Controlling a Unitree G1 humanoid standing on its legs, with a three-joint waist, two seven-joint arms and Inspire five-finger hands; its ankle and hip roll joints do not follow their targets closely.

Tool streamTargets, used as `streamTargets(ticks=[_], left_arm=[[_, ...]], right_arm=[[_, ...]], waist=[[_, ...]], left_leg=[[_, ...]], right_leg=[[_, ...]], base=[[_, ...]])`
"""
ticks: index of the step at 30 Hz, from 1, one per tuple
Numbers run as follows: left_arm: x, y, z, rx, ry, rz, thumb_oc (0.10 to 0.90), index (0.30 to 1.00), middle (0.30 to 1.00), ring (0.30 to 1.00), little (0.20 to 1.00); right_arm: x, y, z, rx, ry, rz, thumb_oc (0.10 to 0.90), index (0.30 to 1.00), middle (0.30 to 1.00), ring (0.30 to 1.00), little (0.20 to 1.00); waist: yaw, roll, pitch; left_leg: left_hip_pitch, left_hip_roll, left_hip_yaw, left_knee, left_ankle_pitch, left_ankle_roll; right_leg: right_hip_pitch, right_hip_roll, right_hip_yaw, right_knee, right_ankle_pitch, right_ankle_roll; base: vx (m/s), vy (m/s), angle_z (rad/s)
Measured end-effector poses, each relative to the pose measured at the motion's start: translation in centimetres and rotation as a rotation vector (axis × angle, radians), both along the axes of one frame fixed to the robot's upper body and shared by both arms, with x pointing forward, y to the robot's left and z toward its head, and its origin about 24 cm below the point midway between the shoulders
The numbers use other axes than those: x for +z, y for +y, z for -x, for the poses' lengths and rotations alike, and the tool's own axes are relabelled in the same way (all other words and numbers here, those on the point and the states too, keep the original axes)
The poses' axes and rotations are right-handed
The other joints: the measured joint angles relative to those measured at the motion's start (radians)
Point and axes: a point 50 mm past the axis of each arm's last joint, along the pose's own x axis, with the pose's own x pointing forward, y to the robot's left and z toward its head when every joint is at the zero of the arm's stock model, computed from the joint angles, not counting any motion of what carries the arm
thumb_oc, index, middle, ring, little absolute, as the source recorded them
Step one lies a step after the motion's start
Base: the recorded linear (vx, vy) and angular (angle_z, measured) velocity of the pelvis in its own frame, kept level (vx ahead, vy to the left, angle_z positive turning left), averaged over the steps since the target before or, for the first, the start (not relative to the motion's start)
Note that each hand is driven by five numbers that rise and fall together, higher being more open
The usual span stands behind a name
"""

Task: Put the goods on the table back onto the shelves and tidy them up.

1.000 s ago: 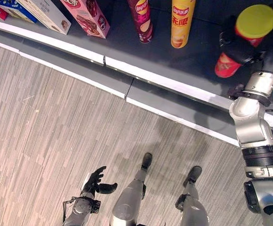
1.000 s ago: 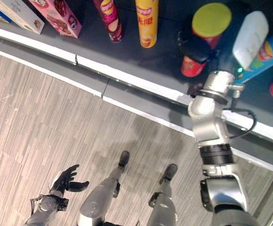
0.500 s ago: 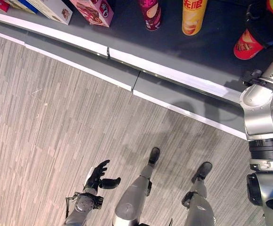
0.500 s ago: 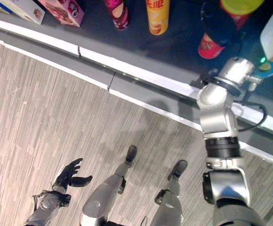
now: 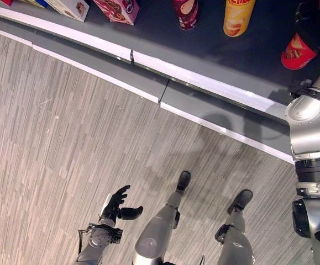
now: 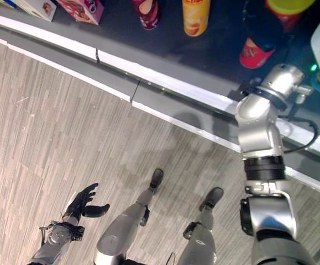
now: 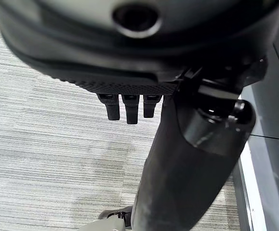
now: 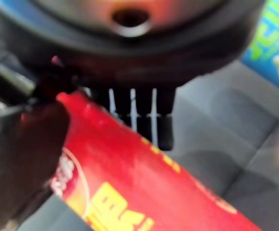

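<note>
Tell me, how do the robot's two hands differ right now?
The right robot hand is raised over the dark shelf and is curled round a red can; the left robot hand hangs low over the wooden floor and holds nothing. The right one's fingers wrap the can, while the left one's fingers are relaxed and spread. Both are dark hands on silver-grey arms.

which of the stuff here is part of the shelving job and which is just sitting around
In the job:
- red can, gripped by the right hand
- dark shelf it is held over

Sitting around:
- yellow can, maroon can, pink box, all standing on the shelf
- left hand, open, low over the wood floor
</note>
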Motion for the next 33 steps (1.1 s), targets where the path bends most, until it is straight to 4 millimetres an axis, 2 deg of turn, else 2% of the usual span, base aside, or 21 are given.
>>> streamTargets(ticks=[1,2,3,12,16,18,19,21,24,25,27,28,30,32,33], left_arm=[[0.0,0.0,0.0,0.0,-0.001,0.0,0.8,0.9,0.9,0.9,0.9],[0.0,0.0,0.0,0.0,-0.001,0.0,0.8,0.9,0.9,0.9,0.9],[0.0,0.0,0.0,0.0,-0.001,0.0,0.8,0.9,0.9,0.9,0.9],[0.1,-0.1,-0.1,-0.001,-0.003,0.001,0.8,0.9,0.9,0.9,0.9],[0.1,-0.3,-0.6,0.012,-0.003,0.024,0.8,0.9,0.9,0.9,0.9],[0.3,-0.3,-1.0,0.014,-0.004,0.027,0.8,0.9,0.9,0.9,0.9],[0.3,-0.2,-1.1,0.017,0.0,0.023,0.8,0.9,0.9,0.9,0.9],[-0.4,0.7,-0.8,0.046,0.056,0.004,0.8,0.9,0.9,0.9,0.9],[-1.7,2.0,0.6,0.078,0.139,-0.02,0.8,0.9,0.9,0.9,0.9],[-2.0,2.4,1.0,0.09,0.162,-0.021,0.8,0.9,0.9,0.9,0.9],[-2.7,3.3,2.3,0.126,0.219,-0.032,0.8,0.9,0.9,0.9,0.9],[-2.8,3.4,2.4,0.123,0.232,-0.044,0.8,0.9,0.9,0.9,0.9],[-3.8,4.2,3.7,0.147,0.312,-0.072,0.8,0.9,0.9,0.9,0.9],[-5.2,5.0,6.0,0.198,0.433,-0.094,0.8,0.9,0.9,0.9,0.9],[-5.4,5.3,6.7,0.208,0.45,-0.102,0.8,0.9,0.9,0.9,0.9]], right_arm=[[0.0,0.0,0.0,0.0,0.0,0.0,0.4,0.3,0.3,0.3,0.3],[0.0,0.0,0.0,0.0,0.001,0.0,0.587,0.58,0.58,0.58,0.58],[0.0,0.0,0.0,0.001,0.001,0.0,0.8,0.9,0.9,0.9,0.9],[-0.4,0.4,-0.2,0.026,0.018,-0.002,0.8,0.9,0.9,0.9,0.9],[-1.9,-0.1,-0.2,0.024,0.067,-0.01,0.8,0.9,0.9,0.9,0.9],[-2.8,-0.2,-0.1,0.033,0.095,-0.006,0.8,0.9,0.9,0.9,0.9],[-3.7,-0.1,0.1,0.051,0.124,-0.009,0.8,0.9,0.9,0.9,0.9],[-6.7,1.3,0.3,0.147,0.196,-0.044,0.8,0.9,0.9,0.9,0.9],[-9.9,2.9,0.9,0.272,0.253,-0.132,0.8,0.9,0.9,0.9,0.9],[-10.8,3.2,1.3,0.311,0.267,-0.156,0.8,0.9,0.9,0.9,0.9],[-12.6,4.2,2.1,0.421,0.3,-0.225,0.8,0.9,0.9,0.9,0.9],[-13.8,4.5,2.6,0.479,0.327,-0.263,0.8,0.9,0.9,0.9,0.9],[-16.1,5.7,3.8,0.638,0.386,-0.367,0.8,0.9,0.9,0.9,0.9],[-20.6,6.9,5.6,0.794,0.557,-0.485,0.8,0.9,0.9,0.9,0.9],[-22.9,6.3,7.1,0.803,0.668,-0.514,0.8,0.9,0.9,0.9,0.9]], waist=[[0.0,0.0,0.0],[-0.001,0.0,0.0],[-0.001,0.0,0.0],[-0.037,-0.001,0.0],[-0.051,-0.01,-0.005],[-0.065,-0.041,-0.022],[-0.073,-0.066,-0.029],[-0.088,-0.15,-0.037],[-0.113,-0.24,-0.09],[-0.123,-0.263,-0.104],[-0.138,-0.297,-0.138],[-0.158,-0.317,-0.151],[-0.173,-0.333,-0.176],[-0.21,-0.348,-0.215],[-0.23,-0.349,-0.221]], left_leg=[[0.0,0.0,0.0,0.0,0.0,0.0],[0.0,0.0,0.0,0.0,0.0,0.0],[0.0,0.0,0.0,0.0,0.0,0.0],[0.008,-0.001,0.002,0.01,0.001,0.001],[0.047,0.0,0.004,0.035,0.001,0.001],[0.05,0.005,0.007,0.033,0.0,0.001],[0.053,0.008,0.009,0.034,0.0,0.001],[0.102,0.015,0.037,0.032,-0.001,0.001],[0.144,0.021,0.076,0.032,-0.035,0.009],[0.155,0.02,0.09,0.034,-0.042,0.009],[0.176,0.017,0.106,0.033,-0.046,0.016],[0.181,0.012,0.125,0.045,-0.061,0.021],[0.196,0.001,0.155,0.061,-0.077,0.03],[0.241,0.0,0.216,0.051,-0.082,0.041],[0.263,0.002,0.248,0.04,-0.085,0.047]], right_leg=[[0.0,0.0,0.0,0.0,0.0,0.0],[0.0,0.0,0.0,0.0,0.0,0.0],[0.0,0.0,0.0,0.0,0.0,0.0],[0.014,0.003,0.001,0.0,0.002,0.002],[0.074,0.002,-0.008,0.0,0.003,0.001],[0.072,0.013,-0.006,0.001,0.003,0.001],[0.073,0.016,-0.003,0.001,0.004,0.0],[0.106,0.02,0.021,0.0,0.005,-0.002],[0.123,0.025,0.065,0.0,0.004,-0.003],[0.128,0.023,0.073,0.0,0.004,-0.003],[0.138,0.016,0.096,0.0,0.002,-0.002],[0.136,0.017,0.112,0.0,0.004,0.001],[0.141,0.014,0.144,0.002,0.021,0.006],[0.141,0.014,0.191,0.002,0.052,0.011],[0.137,0.015,0.205,0.002,0.077,0.017]], base=[[0.0,0.0,0.0],[0.0,0.0,0.0],[0.0,0.0,0.0],[-0.01,0.001,0.01],[-0.01,-0.002,0.09],[0.03,0.043,-0.07],[0.06,0.052,-0.14],[0.06,0.063,-0.32],[0.08,0.095,-0.41],[0.05,0.078,-0.35],[0.03,0.163,-0.28],[0.02,0.257,-0.27],[0.01,0.188,-0.46],[-0.04,0.128,-0.9],[-0.07,0.06,-0.91]])
